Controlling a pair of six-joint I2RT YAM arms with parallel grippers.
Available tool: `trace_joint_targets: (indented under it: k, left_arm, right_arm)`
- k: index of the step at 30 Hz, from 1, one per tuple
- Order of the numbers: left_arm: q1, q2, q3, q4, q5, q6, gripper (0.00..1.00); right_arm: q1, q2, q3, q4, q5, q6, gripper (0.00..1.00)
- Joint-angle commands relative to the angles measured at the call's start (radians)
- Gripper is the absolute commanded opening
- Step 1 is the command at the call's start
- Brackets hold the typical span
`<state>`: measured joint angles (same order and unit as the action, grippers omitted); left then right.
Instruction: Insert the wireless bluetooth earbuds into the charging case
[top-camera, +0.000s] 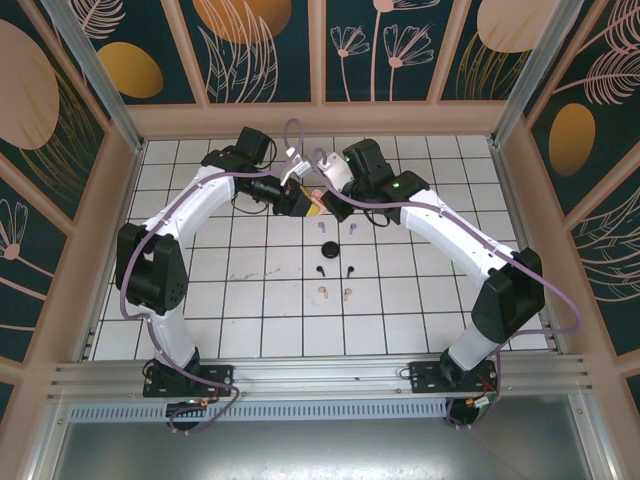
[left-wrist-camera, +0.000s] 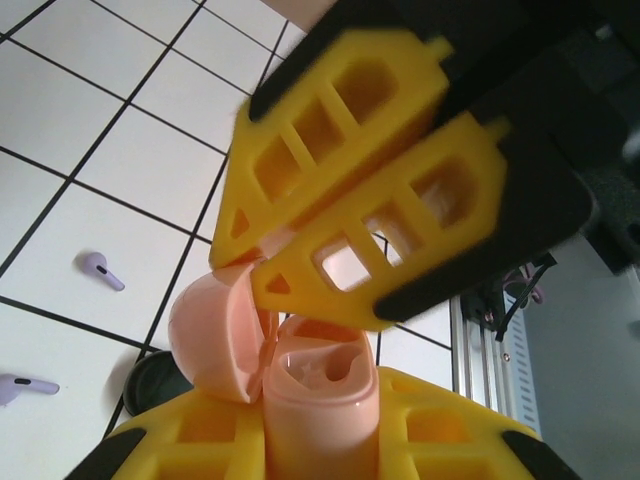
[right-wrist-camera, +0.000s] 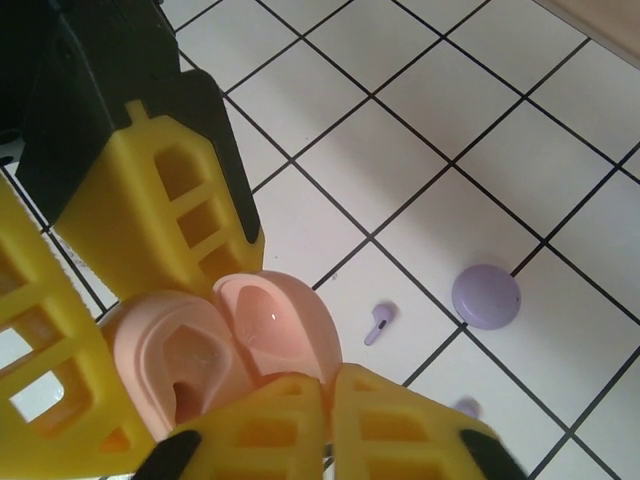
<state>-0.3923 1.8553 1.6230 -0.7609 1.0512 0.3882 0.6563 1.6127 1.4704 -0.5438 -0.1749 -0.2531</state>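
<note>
**Jaws on the open case, no bud seated yet**

Left jaws are clamped across the body of the pink charging case (left-wrist-camera: 320, 405), which seems to be lifted clear of the tiled bench (top-camera: 250, 310). Right jaws stand almost together, their tips at the rim of the swung-open lid (left-wrist-camera: 215, 340). Whether they pinch that rim or merely touch it I cannot tell. The wells inside the case look empty in the left wrist view, and the right wrist view shows nothing lodged in them either.

All the buds lie on the tiles, well apart from the case and on the side toward the arm bases, in three rows of two. The lilac earbuds (top-camera: 322, 228) are closest to the jaws, the black earbuds (top-camera: 320, 270) come next, and the pink earbuds (top-camera: 322, 292) are nearest the bases. A black disc (top-camera: 328, 250) sits between the lilac and black rows. A lilac disc (right-wrist-camera: 486, 296) lies near one lilac bud in the right wrist view.

As I judge it, only the preparation is done: the case is picked up and its lid is open. Everything with the buds is left to do, since each must be picked up and set in a well. With both jaws busy at the case, one must let go first. The pink pair would seem the match for this case, though that is a guess from colour.
</note>
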Motion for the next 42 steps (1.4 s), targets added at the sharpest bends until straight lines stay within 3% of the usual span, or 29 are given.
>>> trace_joint_targets:
  k: [1, 2, 6, 11, 17, 26, 34, 42]
  left_arm:
    - [-0.004, -0.011, -0.018, 0.071, 0.053, -0.02, 0.01]
    - [-0.002, -0.022, -0.034, 0.105, 0.046, -0.041, 0.0]
    - [0.022, -0.074, -0.096, 0.26, 0.018, -0.143, 0.0]
    - [0.053, -0.15, -0.187, 0.481, -0.015, -0.285, 0.0]
    - [0.055, -0.337, -0.417, 0.875, -0.17, -0.499, 0.0]
    - [0.055, -0.62, -0.754, 1.239, -0.529, -0.646, 0.0]
    - [0.056, -0.76, -0.991, 1.485, -0.712, -0.637, 0.0]
    - [0.055, -0.8, -1.104, 1.633, -0.81, -0.66, 0.0]
  right_arm:
    - [0.002, -0.061, 0.015, 0.032, 0.003, 0.029, 0.36]
    - [-0.002, -0.078, 0.008, 0.033, 0.003, 0.038, 0.43]
    - [-0.017, -0.19, -0.067, 0.033, 0.014, 0.082, 0.55]
    - [-0.02, -0.376, -0.233, 0.059, 0.02, 0.195, 0.59]
    - [0.053, -0.463, -0.434, 0.12, 0.111, 0.462, 0.6]
    - [0.283, -0.243, -0.506, 0.146, 0.239, 0.718, 0.59]
    - [0.365, -0.011, -0.4, 0.028, 0.356, 0.84, 0.56]
    - [0.384, 0.108, -0.365, 0.034, 0.351, 0.854, 0.51]
